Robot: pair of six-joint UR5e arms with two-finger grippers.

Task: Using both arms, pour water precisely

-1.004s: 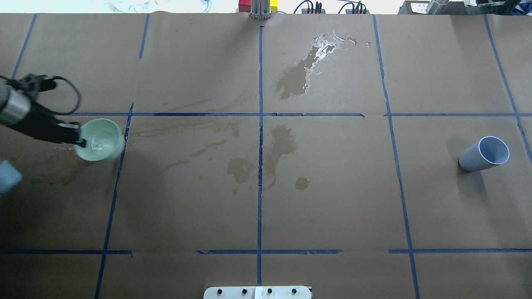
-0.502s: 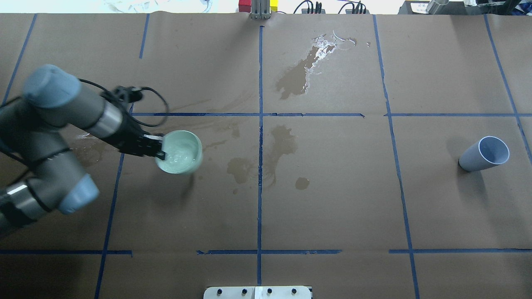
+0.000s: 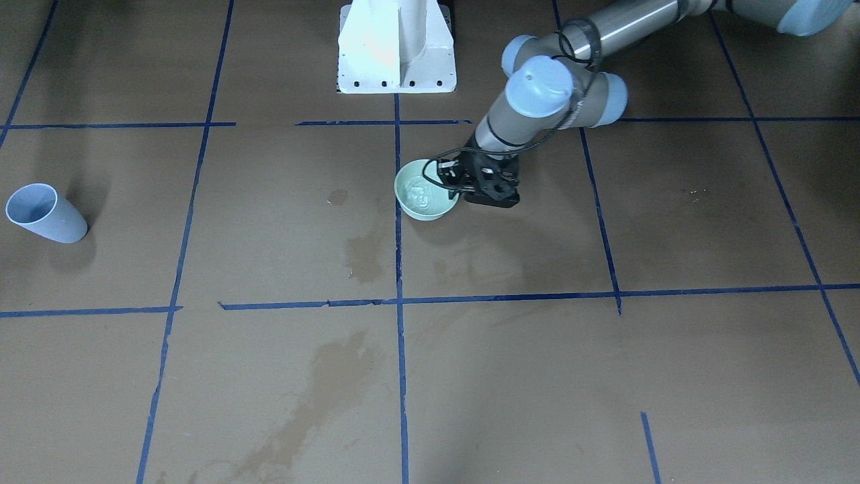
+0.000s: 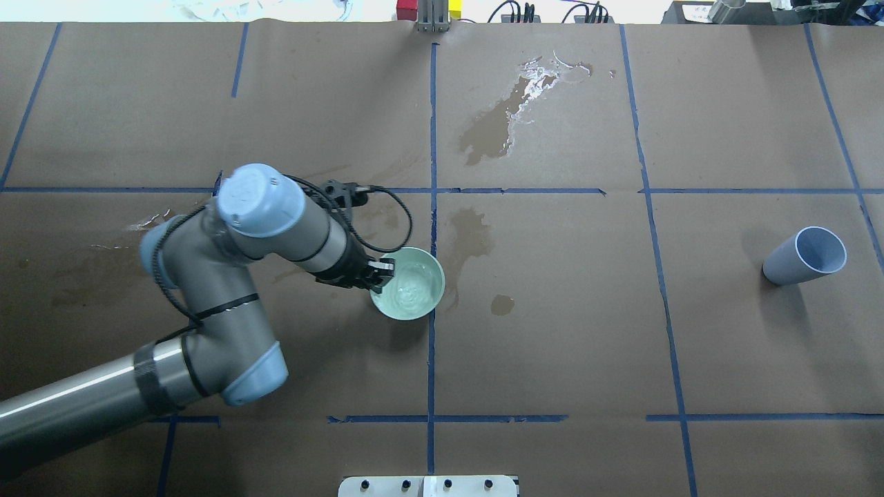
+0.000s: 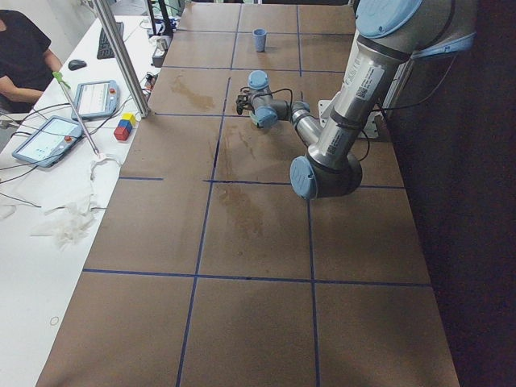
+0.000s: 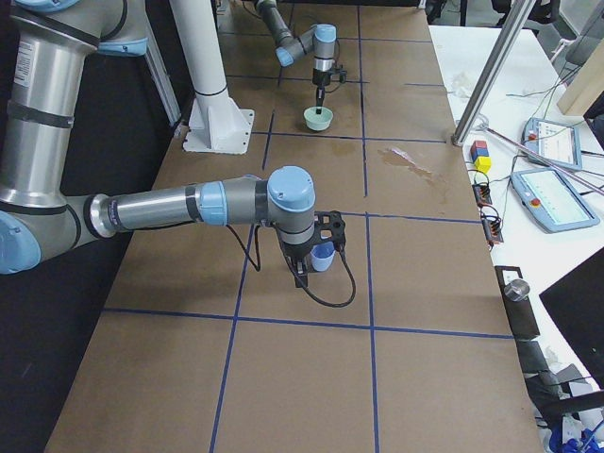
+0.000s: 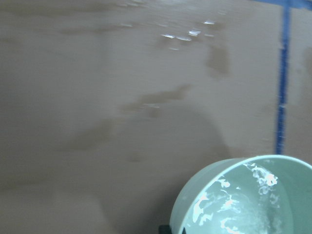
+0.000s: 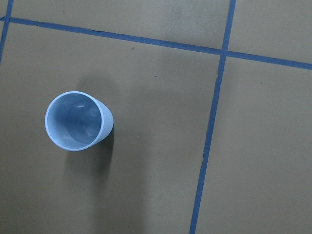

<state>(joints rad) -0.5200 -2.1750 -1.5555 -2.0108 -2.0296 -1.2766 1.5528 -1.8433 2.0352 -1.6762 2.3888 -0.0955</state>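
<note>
My left arm (image 4: 262, 221) reaches to the table's middle. Its gripper (image 4: 381, 270) is shut on the near rim of a pale green bowl (image 4: 407, 314), held upright over the centre tape line. Water (image 4: 412, 286) ripples and glints inside it, as the left wrist view (image 7: 234, 212) also shows. In the front view the gripper (image 3: 449, 184) grips the bowl (image 3: 423, 212) from the side. A pale blue cup (image 4: 804, 257) stands at the far right. In the exterior right view my right gripper (image 6: 316, 250) is at the cup (image 6: 324, 258); I cannot tell its state. The right wrist view looks down into the cup (image 8: 75, 122).
Wet stains mark the brown paper at the back centre (image 4: 494, 128), beside the bowl (image 4: 471, 238) and at the left (image 4: 97, 269). The white pedestal (image 3: 396, 47) stands at the robot's side. Tablets (image 5: 48, 139), coloured blocks (image 5: 125, 126) and an operator (image 5: 24, 48) are beyond the far edge.
My left arm has carried the bowl to the right, from the table's left part to the centre line. The water sloshes. The blue cup has not moved.
</note>
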